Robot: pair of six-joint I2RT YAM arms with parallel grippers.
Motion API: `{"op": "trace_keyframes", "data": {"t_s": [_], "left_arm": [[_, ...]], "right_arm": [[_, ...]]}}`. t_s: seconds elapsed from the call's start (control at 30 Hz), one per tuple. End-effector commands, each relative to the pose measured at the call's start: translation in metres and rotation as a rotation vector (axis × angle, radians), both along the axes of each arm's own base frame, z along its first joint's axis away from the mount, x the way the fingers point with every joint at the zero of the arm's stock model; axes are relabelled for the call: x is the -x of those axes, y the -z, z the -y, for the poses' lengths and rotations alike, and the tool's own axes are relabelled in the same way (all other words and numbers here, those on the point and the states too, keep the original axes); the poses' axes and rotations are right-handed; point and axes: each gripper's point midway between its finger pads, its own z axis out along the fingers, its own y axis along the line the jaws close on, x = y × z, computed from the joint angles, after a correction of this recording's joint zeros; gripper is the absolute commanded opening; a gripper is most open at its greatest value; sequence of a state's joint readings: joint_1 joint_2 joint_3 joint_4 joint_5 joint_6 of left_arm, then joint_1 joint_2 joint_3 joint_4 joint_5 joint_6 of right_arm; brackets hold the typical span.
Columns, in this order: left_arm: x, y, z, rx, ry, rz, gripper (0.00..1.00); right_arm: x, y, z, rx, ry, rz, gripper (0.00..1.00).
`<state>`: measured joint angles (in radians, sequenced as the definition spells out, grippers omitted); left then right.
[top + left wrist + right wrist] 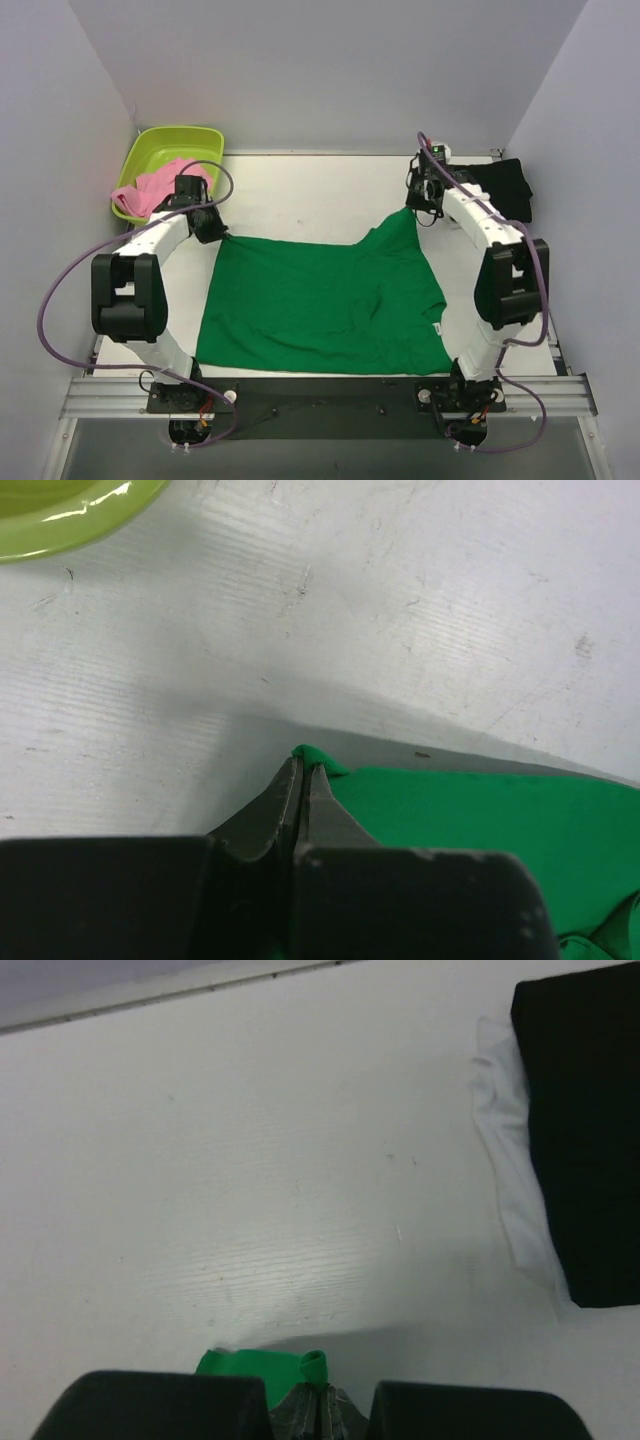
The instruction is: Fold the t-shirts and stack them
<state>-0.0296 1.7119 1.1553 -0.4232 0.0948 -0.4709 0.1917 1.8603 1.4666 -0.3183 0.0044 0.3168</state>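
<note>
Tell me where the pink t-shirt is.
In the top view, the pink t-shirt lies in the lime-green tub at the far left, just beyond the left gripper.

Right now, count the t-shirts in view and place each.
3: green t-shirt spread mid-table; pink t-shirt bunched in the tub, far left; black t-shirt folded far right. A white cloth under the black one may be another.

Showing a white table [300, 190], scuffed and faintly ridged. Carrying a bright green t-shirt [320, 305], spreading flat over the near middle. Holding a lime-green tub [165, 148] at the far left corner, well apart from the folded black t-shirt [505, 185] sitting at the far right edge. Possibly resting there on a thin white cloth [500, 1180], not touching the bare top.
</note>
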Motion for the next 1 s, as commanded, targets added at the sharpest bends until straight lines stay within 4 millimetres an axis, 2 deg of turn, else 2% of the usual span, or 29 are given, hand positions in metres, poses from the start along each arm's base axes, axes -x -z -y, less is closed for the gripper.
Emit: {"op": "trace_keyframes", "data": {"t_s": [0.0,0.1,0.13,0.17,0.2,0.23,0.27,0.33,0.37,0.4,0.43,0.47,0.5,0.57,0.63,0.8,0.83,0.97], "left_arm": [[-0.004,-0.041,-0.006,0.001,-0.017,0.091,0.00],[0.006,-0.051,-0.007,0.006,-0.022,0.108,0.00],[0.010,-0.060,-0.008,0.008,-0.024,0.134,0.00],[0.016,-0.056,-0.009,0.003,-0.027,0.127,0.00],[0.020,-0.058,-0.010,-0.002,-0.029,0.128,0.00],[0.024,-0.064,-0.012,-0.006,-0.032,0.145,0.00],[0.030,-0.059,-0.012,-0.006,-0.032,0.133,0.00],[0.035,-0.064,-0.011,-0.002,-0.029,0.151,0.00],[0.041,-0.059,-0.010,0.000,-0.027,0.139,0.00],[0.044,-0.058,-0.009,0.005,-0.024,0.137,0.00],[0.048,-0.063,-0.009,0.009,-0.024,0.154,0.00],[0.052,-0.061,-0.009,0.010,-0.025,0.151,0.00],[0.058,-0.061,-0.009,0.008,-0.027,0.155,0.00],[0.066,-0.059,-0.010,0.004,-0.032,0.152,0.00],[0.077,-0.056,-0.010,0.008,-0.035,0.147,0.00],[0.098,-0.053,-0.013,-0.010,-0.041,0.149,0.00],[0.103,-0.048,-0.013,-0.009,-0.044,0.139,0.00],[0.116,-0.046,-0.011,0.004,-0.042,0.141,0.00]], "right_arm": [[0.024,-0.050,0.010,0.024,0.014,0.108,0.00],[0.048,-0.060,0.014,0.007,0.032,0.130,0.00],[0.054,-0.062,0.014,0.004,0.031,0.134,0.00],[0.062,-0.076,0.017,0.000,0.048,0.174,0.00],[0.073,-0.067,0.020,0.008,0.052,0.155,0.00],[0.079,-0.069,0.020,0.005,0.053,0.162,0.00],[0.087,-0.077,0.021,-0.002,0.055,0.187,0.00],[0.102,-0.073,0.021,0.003,0.055,0.179,0.00],[0.109,-0.081,0.021,-0.005,0.054,0.202,0.00],[0.119,-0.075,0.021,0.005,0.049,0.187,0.00],[0.124,-0.076,0.020,0.012,0.047,0.193,0.00],[0.132,-0.084,0.017,0.015,0.033,0.219,0.00],[0.141,-0.078,0.020,0.030,0.043,0.206,0.00],[0.155,-0.086,0.017,0.020,0.036,0.236,0.00],[0.171,-0.088,0.023,0.040,0.054,0.252,0.00],[0.207,-0.083,0.027,0.045,0.054,0.247,0.00],[0.213,-0.085,0.027,0.019,0.063,0.263,0.00],[0.234,-0.071,0.025,0.006,0.048,0.231,0.00]]}}
